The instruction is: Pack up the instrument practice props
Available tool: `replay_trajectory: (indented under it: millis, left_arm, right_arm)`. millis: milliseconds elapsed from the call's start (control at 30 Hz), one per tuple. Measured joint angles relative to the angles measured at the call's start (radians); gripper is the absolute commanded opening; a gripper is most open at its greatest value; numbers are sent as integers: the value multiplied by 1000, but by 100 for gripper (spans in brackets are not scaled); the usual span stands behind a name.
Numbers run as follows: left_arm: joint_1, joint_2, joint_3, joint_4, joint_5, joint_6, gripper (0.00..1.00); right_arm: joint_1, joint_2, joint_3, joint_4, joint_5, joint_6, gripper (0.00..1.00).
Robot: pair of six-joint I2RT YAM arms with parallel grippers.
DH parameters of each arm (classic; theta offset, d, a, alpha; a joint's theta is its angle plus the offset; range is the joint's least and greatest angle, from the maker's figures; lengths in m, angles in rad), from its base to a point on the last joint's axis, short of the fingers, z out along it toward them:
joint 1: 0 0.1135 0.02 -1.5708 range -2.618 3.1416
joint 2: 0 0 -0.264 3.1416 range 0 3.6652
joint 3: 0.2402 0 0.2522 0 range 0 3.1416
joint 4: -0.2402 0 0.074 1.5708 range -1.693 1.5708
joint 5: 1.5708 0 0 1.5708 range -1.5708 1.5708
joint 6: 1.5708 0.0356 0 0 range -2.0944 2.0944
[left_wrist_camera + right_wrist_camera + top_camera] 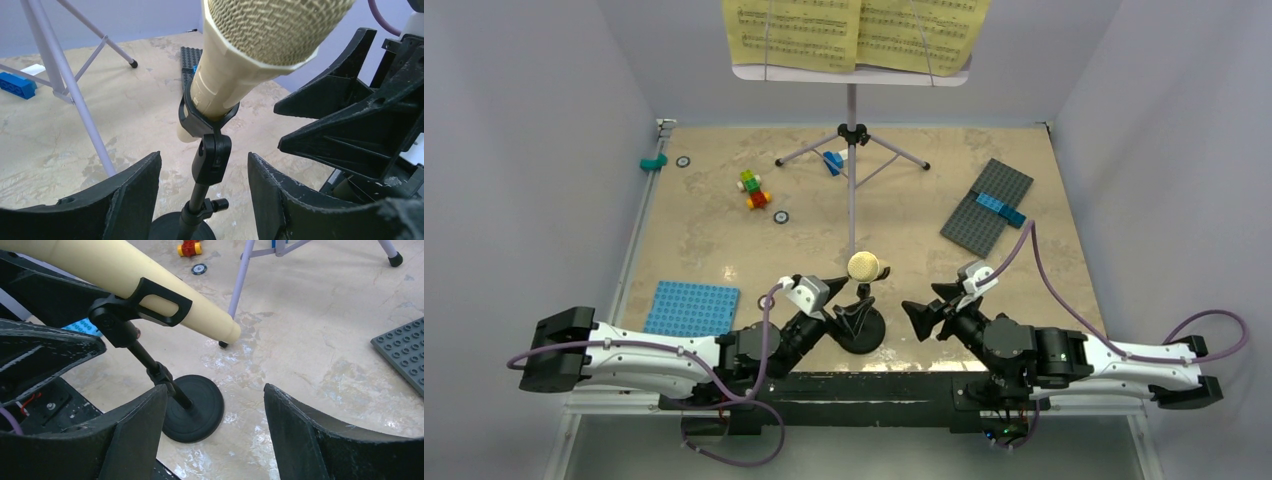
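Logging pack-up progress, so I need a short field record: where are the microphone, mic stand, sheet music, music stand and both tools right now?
mic stand: black, upright on the table, near edge
microphone: cream, tilted, clipped in the mic stand
music stand: standing at the far side
sheet music: yellow pages on the music stand's desk
left tool: open, fingers either side of the mic stand's pole, not gripping
right tool: open, empty, facing the mic stand

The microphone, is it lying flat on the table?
No, the microphone is held tilted in the little black stand, up off the table.
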Motion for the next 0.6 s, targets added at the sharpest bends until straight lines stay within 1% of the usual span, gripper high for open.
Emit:
replay_trajectory:
  millis: [67, 167, 300, 433, 567, 600]
  left_arm:
    - [14, 18, 17, -3, 10, 4, 66]
    - [48, 38, 29, -13, 34, -2, 62]
    - [94, 47, 32, -19, 80, -17, 50]
    - [116, 56, 48, -26, 127, -25, 27]
    - [121, 73, 62, -35, 158, -15, 1]
    - [123, 77, 63, -34, 163, -17, 0]
  right_arm:
    - [0, -11, 2, 2, -4, 6, 75]
    - [0, -16, 7, 10, -14, 12, 75]
    - [0, 4, 23, 16, -31, 22, 75]
    - [0, 29, 26, 17, -37, 32, 75]
    - [0, 41, 26, 24, -43, 36, 75]
    - [0, 42, 26, 26, -47, 36, 75]
